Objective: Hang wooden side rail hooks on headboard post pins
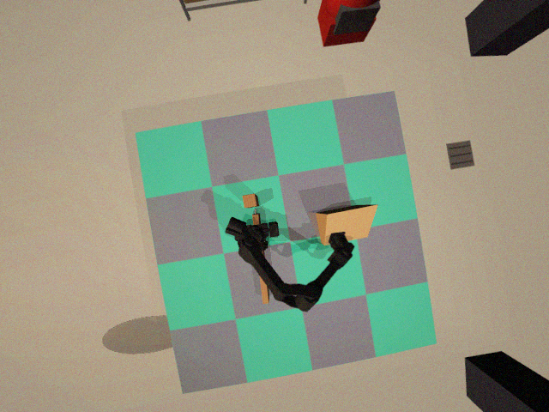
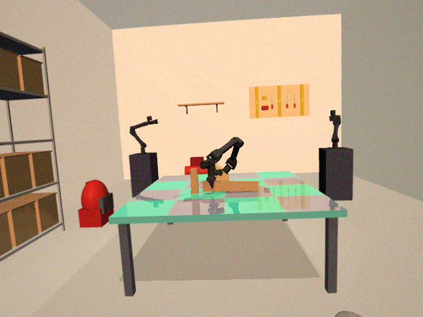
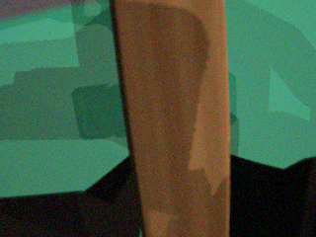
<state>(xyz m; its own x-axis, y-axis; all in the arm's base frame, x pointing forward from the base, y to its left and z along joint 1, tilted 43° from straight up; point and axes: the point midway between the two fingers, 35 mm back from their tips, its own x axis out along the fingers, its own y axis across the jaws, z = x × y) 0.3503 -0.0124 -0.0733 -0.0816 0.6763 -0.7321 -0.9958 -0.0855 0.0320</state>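
Note:
The wooden headboard post stands upright on the checkered table. The wooden side rail points its near end at the post, with a small gap between their wooden faces. A small grey piece shows in that gap in the top view; the hooks, pins and slot cannot be made out. The rail looks nearly level and low over the table; contact with it cannot be told. My gripper is shut on the rail close to its post end, with black fingers on both sides in the wrist view.
A tan wooden block with slanted sides stands beside the arm's base, right of the rail in the top view. The arm bends over the table between them. Two dark pedestals with other arms stand beyond the table.

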